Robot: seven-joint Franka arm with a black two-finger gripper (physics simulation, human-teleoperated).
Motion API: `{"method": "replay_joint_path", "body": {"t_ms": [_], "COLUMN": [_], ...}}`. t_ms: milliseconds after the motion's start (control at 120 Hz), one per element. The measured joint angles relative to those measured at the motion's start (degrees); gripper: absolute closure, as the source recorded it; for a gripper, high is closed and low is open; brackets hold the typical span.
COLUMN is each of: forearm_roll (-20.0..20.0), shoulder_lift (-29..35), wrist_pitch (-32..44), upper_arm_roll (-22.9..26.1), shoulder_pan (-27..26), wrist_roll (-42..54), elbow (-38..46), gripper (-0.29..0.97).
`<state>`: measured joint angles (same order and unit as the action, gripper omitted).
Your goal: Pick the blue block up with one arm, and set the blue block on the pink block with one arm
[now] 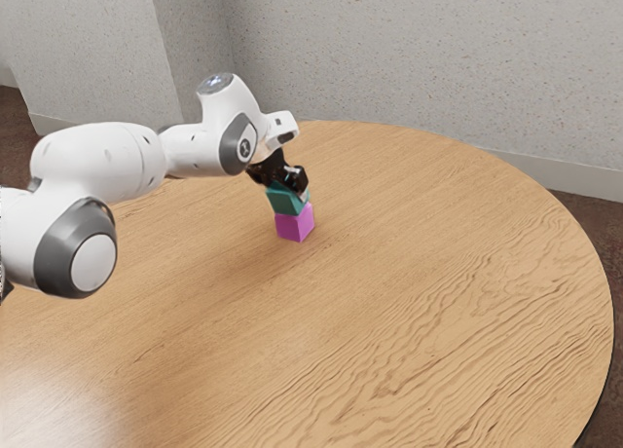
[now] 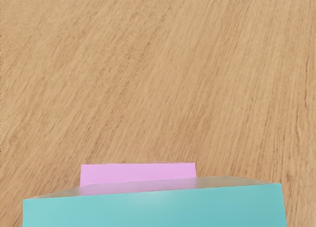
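Now the teal-tinted blue block, grasped by the claw, rests on the pink block.

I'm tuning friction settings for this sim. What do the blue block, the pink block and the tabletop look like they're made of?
The blue block looks like smooth plastic or paint: uniform teal, faint sheen. The pink block seems alike: flat matte colour, no grain. The tabletop looks like satin-finished wood: wavy grain lines, a soft glare patch.

The blue block rests atop the pink block, slightly offset.
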<state>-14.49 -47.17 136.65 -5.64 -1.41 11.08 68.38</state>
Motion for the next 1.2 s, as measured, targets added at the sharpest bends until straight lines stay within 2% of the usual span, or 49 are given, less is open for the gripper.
{"method": "replay_joint_path", "body": {"t_ms": [208, 600, 858, 900, 950, 1017, 1083, 1200], "forearm_roll": [0.97, 1.71, 0.08, -0.03, -0.11, -0.13, 0.33, 8.06], "shoulder_lift": [-1.36, -0.91, 0.35, 2.86, 9.44, 20.03, 31.78, 44.67], "wrist_pitch": [-0.08, 0.08, -0.03, -0.07, -0.11, -0.31, -3.47, -15.49], "upper_arm_roll": [0.02, 0.02, -0.01, -0.05, -0.26, -0.76, -3.43, -4.73], "shoulder_pan": [0.00, 0.43, 0.44, 0.43, 0.26, 0.06, 0.09, 0.26], "wrist_roll": [-2.34, -1.99, -1.21, -1.11, -1.01, -0.89, -0.81, -0.91], "elbow": [-2.19, -1.03, -0.48, 1.19, 6.11, 13.92, 19.95, 24.23], "gripper": [0.32, 0.32, 0.11, 0.09, 0.07, 0.05, 0.04, 0.02]}}
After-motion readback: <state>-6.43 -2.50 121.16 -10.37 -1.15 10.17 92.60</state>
